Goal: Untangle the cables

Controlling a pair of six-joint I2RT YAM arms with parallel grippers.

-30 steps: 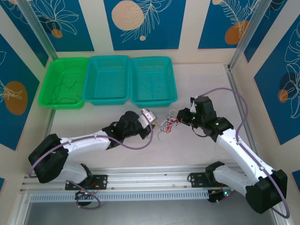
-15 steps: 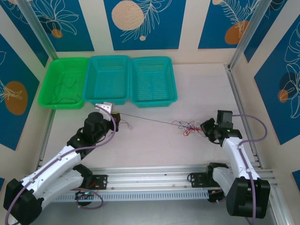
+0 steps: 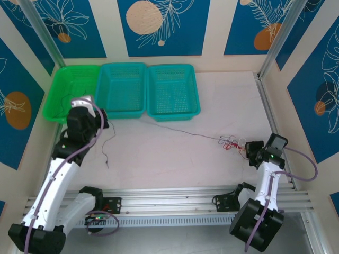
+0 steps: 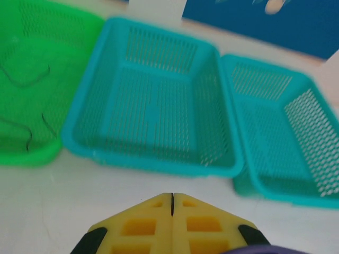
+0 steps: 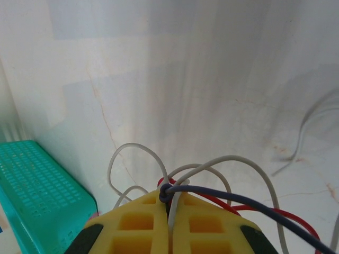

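On the pale table [image 3: 159,159], the pulling-apart step is judged in hand: the red-and-white tangle [image 3: 231,142] is clamped in the right gripper [image 5: 169,203] near the right edge, the dark cable [image 3: 180,129] is stretched from it towards the far-left corner, seemingly pinched in the clenched left gripper [image 4: 171,198], and a steady outward pull is called for next.

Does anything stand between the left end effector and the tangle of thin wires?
Nothing visible does. Only bare pale table lies between the left end effector and the red, white and dark wire tangle, crossed by one thin dark stretched wire.
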